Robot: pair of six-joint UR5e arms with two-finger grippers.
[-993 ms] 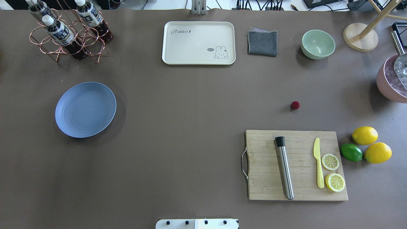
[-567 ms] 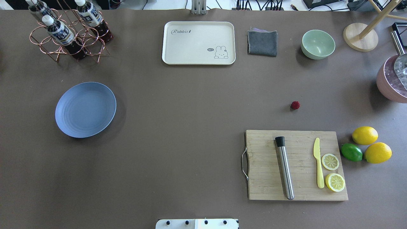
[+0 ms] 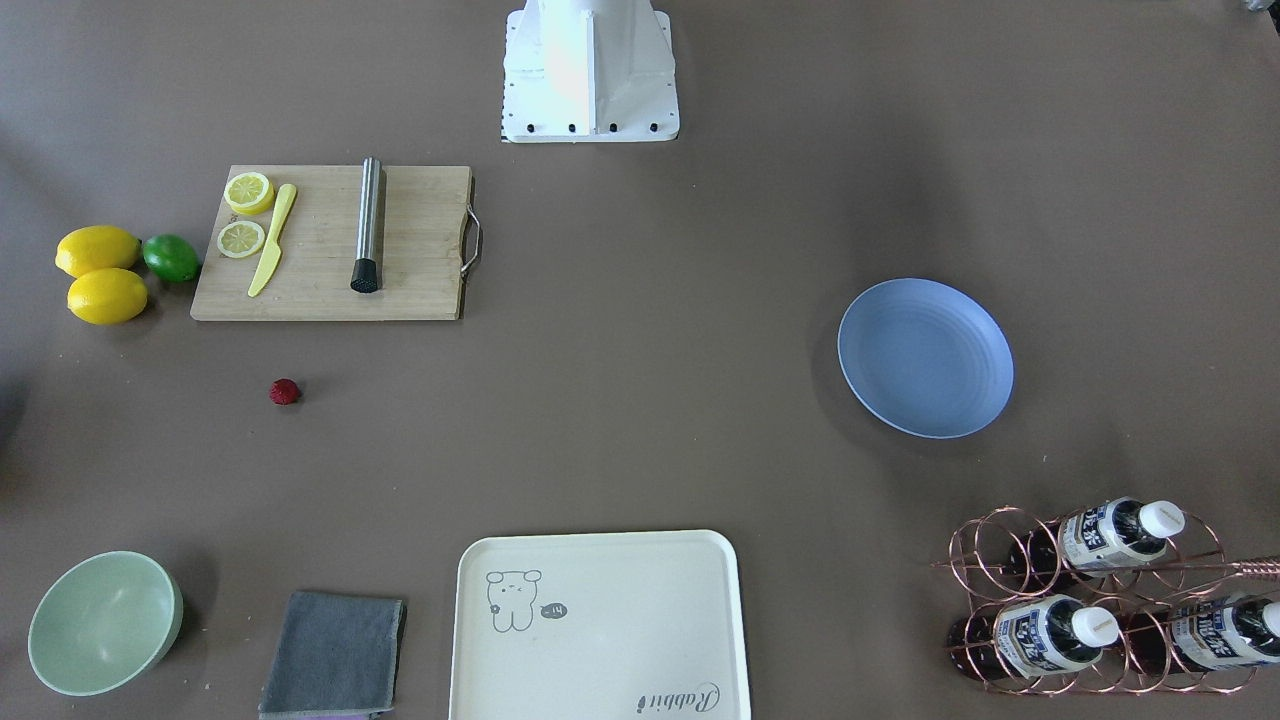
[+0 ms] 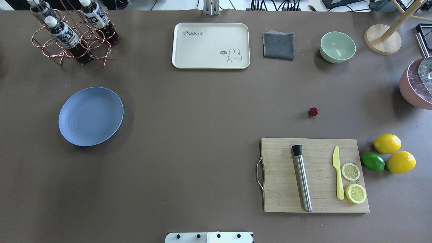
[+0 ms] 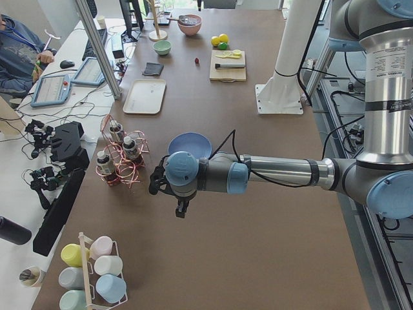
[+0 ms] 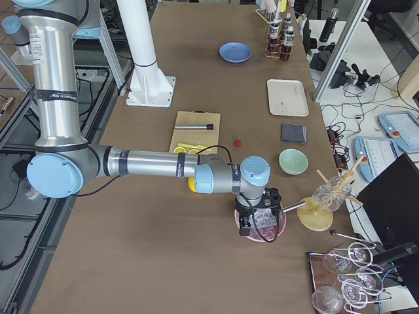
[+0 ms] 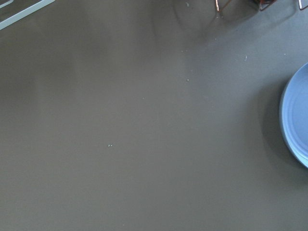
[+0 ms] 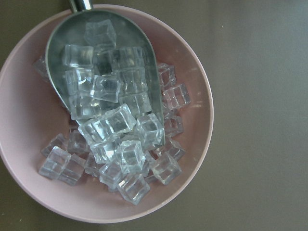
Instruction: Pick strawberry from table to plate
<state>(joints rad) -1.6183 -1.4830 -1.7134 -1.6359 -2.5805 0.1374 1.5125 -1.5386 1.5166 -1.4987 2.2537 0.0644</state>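
The strawberry (image 4: 313, 111) (image 3: 285, 391), small and dark red, lies alone on the brown table (image 4: 202, 118), just beyond the cutting board. Far to the left sits the light blue plate (image 4: 90, 116) (image 3: 925, 357), with nothing on it. Neither gripper shows in the overhead or front views. In the exterior left view my left gripper (image 5: 181, 210) hangs over bare table near the plate (image 5: 190, 143), whose edge (image 7: 298, 120) shows in the left wrist view. My right gripper (image 6: 255, 224) hovers over a pink bowl of ice cubes. Both are wide open.
The wooden cutting board (image 4: 314, 175) carries a steel muddler, a yellow knife and lemon slices. Two lemons and a lime (image 4: 373, 161) lie to its right. At the back stand a cream tray (image 4: 211, 45), grey cloth, green bowl (image 4: 337, 47) and bottle rack (image 4: 72, 32). The pink ice bowl (image 8: 192, 144) holds a metal scoop.
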